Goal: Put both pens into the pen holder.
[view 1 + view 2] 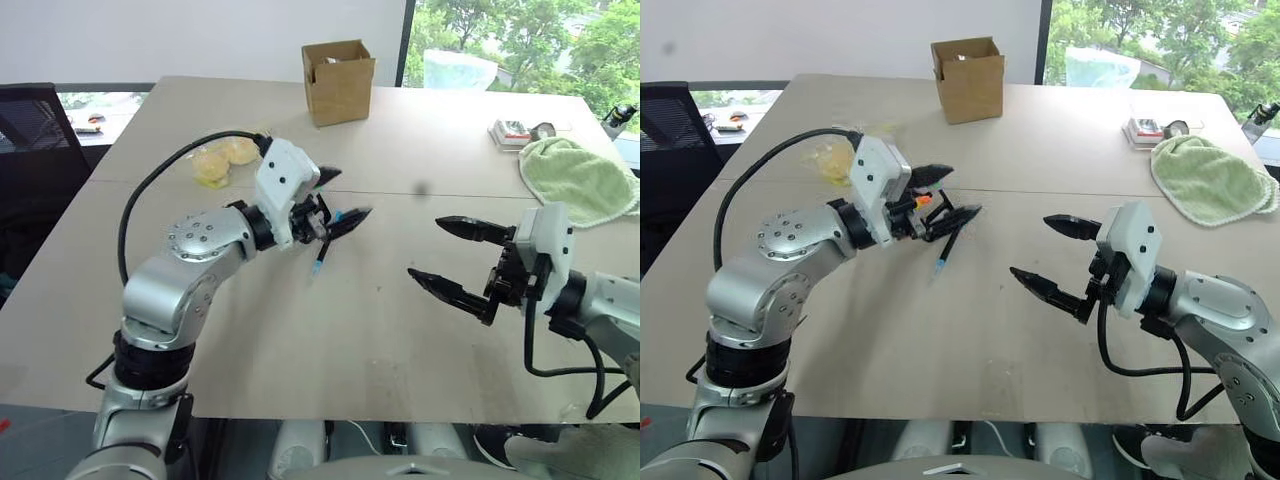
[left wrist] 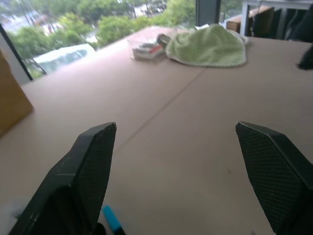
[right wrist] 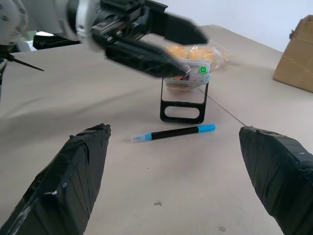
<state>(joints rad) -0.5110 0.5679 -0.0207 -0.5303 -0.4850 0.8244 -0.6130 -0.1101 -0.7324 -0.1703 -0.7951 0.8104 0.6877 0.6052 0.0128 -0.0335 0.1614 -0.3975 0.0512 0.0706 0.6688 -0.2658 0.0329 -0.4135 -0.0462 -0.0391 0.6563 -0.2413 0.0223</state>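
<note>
The right hand [image 1: 1045, 255] hangs nearest, fingers spread and holding nothing, probably ready for the next pick. Beyond it, mid-bench, the blue-tipped pen [image 3: 173, 133] lies flat, not yet in the holder. Just behind stands the pen holder [image 3: 183, 98], with the left hand [image 3: 156, 46] spread over its top, gripping nothing, likely after dropping a pen in. The right wrist view shows the holder, which the left arm largely hides from the head views; a box [image 1: 339, 80] sits at the far edge.

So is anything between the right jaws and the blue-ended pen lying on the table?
Nothing visible: bare table runs from the open right gripper to the pen. The left gripper hangs above, over the holder.
</note>
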